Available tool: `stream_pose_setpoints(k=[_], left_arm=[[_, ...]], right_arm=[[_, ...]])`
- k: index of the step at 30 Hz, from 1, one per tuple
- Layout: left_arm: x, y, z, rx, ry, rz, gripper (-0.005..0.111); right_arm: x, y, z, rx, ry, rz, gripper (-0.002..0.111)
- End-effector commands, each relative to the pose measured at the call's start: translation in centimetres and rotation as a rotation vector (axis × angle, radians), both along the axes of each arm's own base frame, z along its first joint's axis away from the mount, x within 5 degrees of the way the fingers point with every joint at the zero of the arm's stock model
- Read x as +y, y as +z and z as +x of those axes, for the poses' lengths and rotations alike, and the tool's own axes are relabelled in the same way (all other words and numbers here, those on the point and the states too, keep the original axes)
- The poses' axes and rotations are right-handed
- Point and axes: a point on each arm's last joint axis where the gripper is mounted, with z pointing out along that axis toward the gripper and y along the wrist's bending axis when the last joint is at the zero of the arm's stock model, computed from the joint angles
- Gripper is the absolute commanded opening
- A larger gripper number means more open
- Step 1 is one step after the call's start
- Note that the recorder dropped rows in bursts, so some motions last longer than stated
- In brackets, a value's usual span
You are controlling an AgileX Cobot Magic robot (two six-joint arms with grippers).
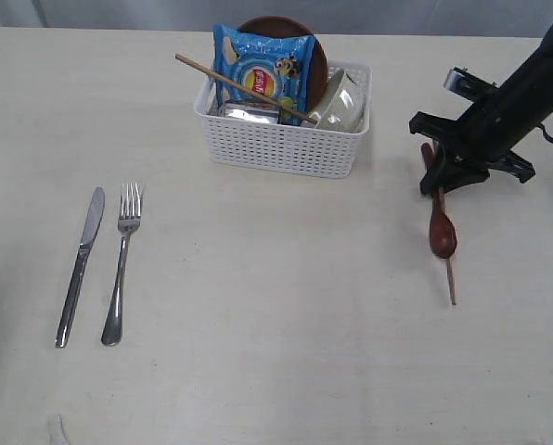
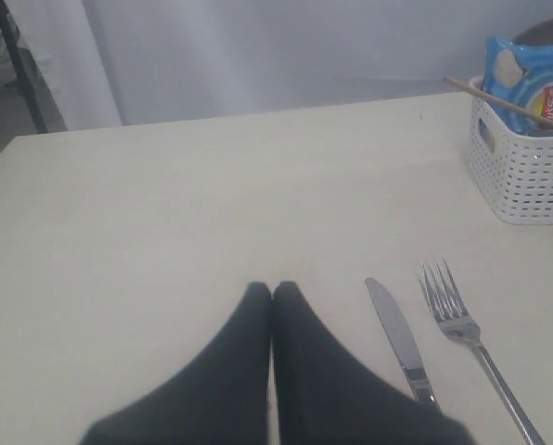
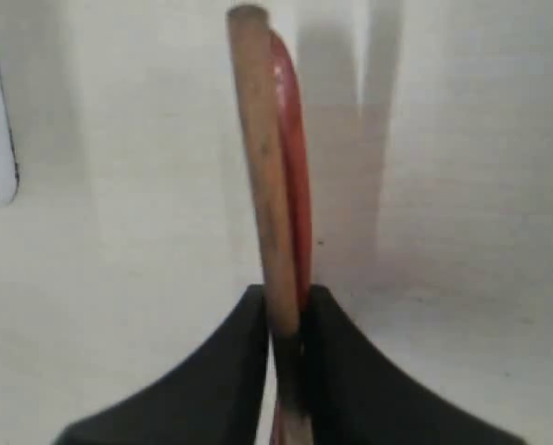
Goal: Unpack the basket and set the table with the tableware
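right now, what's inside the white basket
A blue snack bag, a brown plate behind it, a chopstick slanting across, a steel cup and an off-white bowl. The bag and basket wall hide the bottom and anything lying there.

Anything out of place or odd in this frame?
One chopstick lies slanted across the basket, poking past its rim, far from the other chopstick by the spoon. A blue snack bag, not tableware, sits inside.

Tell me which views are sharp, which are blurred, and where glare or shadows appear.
Exterior view: sharp, evenly lit; the knife and fork gleam and cast thin shadows. Left wrist view: the left gripper is a blurred dark shape, the table beyond is clear. Right wrist view: soft overall; the chopstick and spoon near the lens are blurred, with pale shadows beside them.
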Motion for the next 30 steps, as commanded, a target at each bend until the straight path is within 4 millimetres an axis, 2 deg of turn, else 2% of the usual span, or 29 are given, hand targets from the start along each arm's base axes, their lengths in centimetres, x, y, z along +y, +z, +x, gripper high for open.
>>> stream_pose_setpoints(k=[1,3,7,13,18,21,25,30], left_arm=[[0.0,-0.1,0.0,0.000,-0.005,-0.004,0.000],[0.0,-0.1,0.0,0.000,-0.005,-0.004,0.000],[0.0,-0.1,0.0,0.000,-0.005,-0.004,0.000],[0.0,-0.1,0.0,0.000,-0.005,-0.004,0.000],[0.0,-0.1,0.0,0.000,-0.005,-0.004,0.000],[0.0,-0.1,0.0,0.000,-0.005,-0.004,0.000],[0.0,-0.1,0.0,0.000,-0.005,-0.004,0.000],[0.0,-0.1,0.0,0.000,-0.005,-0.004,0.000]], right_arm=[[-0.2,0.0,0.6,-0.023,0.011,-0.018,0.041],[-0.2,0.6,0.9,-0.024,0.021,-0.010,0.046],[-0.5,2.9,1.7,-0.057,0.076,-0.034,0.042],[-0.4,8.8,3.0,-0.203,0.130,-0.029,0.040],[2.7,13.4,2.9,-0.424,0.273,0.124,0.040],[4.7,14.5,2.8,-0.482,0.287,0.144,0.040],[7.2,14.9,2.7,-0.481,0.248,0.139,0.036],[9.5,15.8,3.3,-0.567,0.234,-0.020,0.034]])
